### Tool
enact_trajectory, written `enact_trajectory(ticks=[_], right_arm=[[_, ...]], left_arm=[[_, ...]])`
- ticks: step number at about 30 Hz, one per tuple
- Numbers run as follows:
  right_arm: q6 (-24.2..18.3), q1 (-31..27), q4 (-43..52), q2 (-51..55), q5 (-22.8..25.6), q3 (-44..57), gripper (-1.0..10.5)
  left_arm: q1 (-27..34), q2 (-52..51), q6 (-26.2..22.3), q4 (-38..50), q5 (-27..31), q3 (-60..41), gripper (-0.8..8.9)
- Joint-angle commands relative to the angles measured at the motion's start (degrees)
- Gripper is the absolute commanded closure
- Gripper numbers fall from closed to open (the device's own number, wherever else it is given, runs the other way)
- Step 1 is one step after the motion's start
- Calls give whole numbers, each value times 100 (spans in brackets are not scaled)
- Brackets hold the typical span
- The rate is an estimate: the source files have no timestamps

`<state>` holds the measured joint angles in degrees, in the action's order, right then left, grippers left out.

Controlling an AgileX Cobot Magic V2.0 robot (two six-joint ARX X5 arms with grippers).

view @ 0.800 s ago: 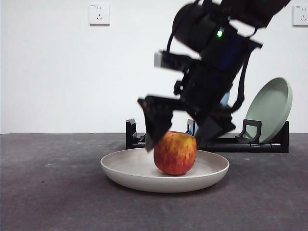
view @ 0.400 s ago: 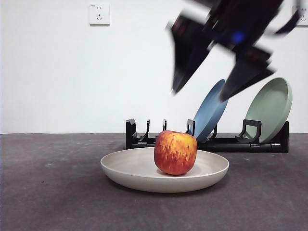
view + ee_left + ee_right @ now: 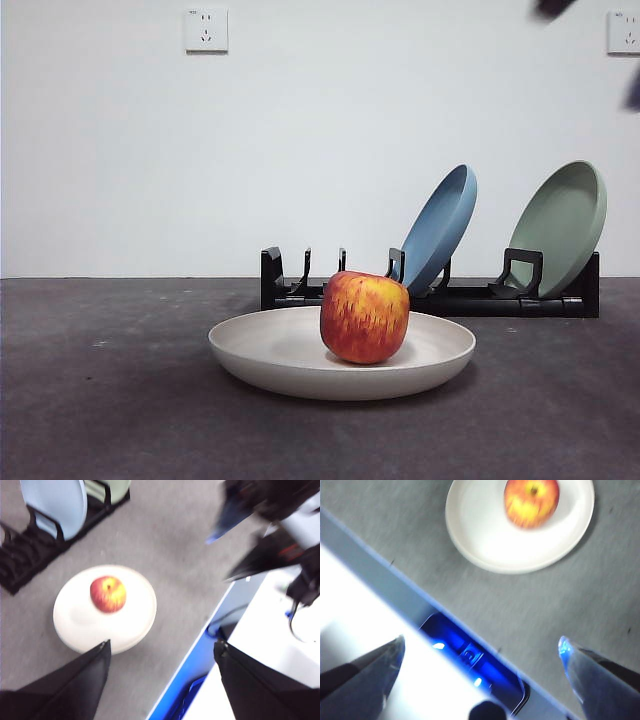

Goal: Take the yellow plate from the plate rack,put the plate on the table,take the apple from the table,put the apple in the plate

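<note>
You've got the apple (image 3: 364, 316) sitting in the yellow plate (image 3: 280, 352) on the table (image 3: 100, 400), just in front of the plate rack (image 3: 300, 292). Left gripper (image 3: 162, 652) and right gripper (image 3: 480, 647) both spread wide, empty, well above it.

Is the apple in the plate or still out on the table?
In the plate: the apple rests inside the yellow plate, which lies flat on the table; nothing grips it.

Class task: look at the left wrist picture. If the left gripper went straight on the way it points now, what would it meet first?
Probably the table's near edge. The left gripper, jaws open, points at that edge; the yellow plate holding the apple lies off to one side. Depth is blurred, so this is uncertain.
</note>
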<state>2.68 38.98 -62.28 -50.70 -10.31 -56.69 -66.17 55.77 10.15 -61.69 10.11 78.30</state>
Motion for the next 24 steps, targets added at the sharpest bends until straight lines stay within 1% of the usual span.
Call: enact_trajectory(ticks=[1, 3, 4, 5, 6, 7, 9, 10, 11, 12, 24], right_arm=[[74, 11, -295, 299, -35, -2, 290], [103, 11, -468, 487, -35, -2, 300], [138, 11, -518, 553, -35, -2, 331], [181, 11, -557, 619, -35, -2, 388], [210, 11, -584, 673, -33, -2, 461], [240, 11, -595, 717, -33, -2, 536], [247, 11, -592, 798, -33, -2, 753], [245, 11, -592, 824, -33, -2, 857], [243, 11, -592, 846, -33, -2, 968], [245, 11, -592, 850, -33, -2, 952], [243, 9, -592, 850, -7, -2, 946]], left_arm=[[-15, -4, 37, -138, -11, -24, 468], [-15, -4, 37, -258, -15, -24, 472], [-15, -4, 37, -308, -15, -24, 472], [-15, -4, 37, -367, -17, -24, 477], [-15, -4, 37, -428, -26, -24, 517], [-15, -4, 37, -474, -42, -24, 581], [-15, -4, 37, -531, -144, -26, 779], [-15, -4, 37, -533, -157, -26, 840], [-15, -4, 37, -533, -157, -24, 821], [-15, -4, 37, -538, -160, -24, 822], [-15, -4, 39, -562, -125, -26, 817]])
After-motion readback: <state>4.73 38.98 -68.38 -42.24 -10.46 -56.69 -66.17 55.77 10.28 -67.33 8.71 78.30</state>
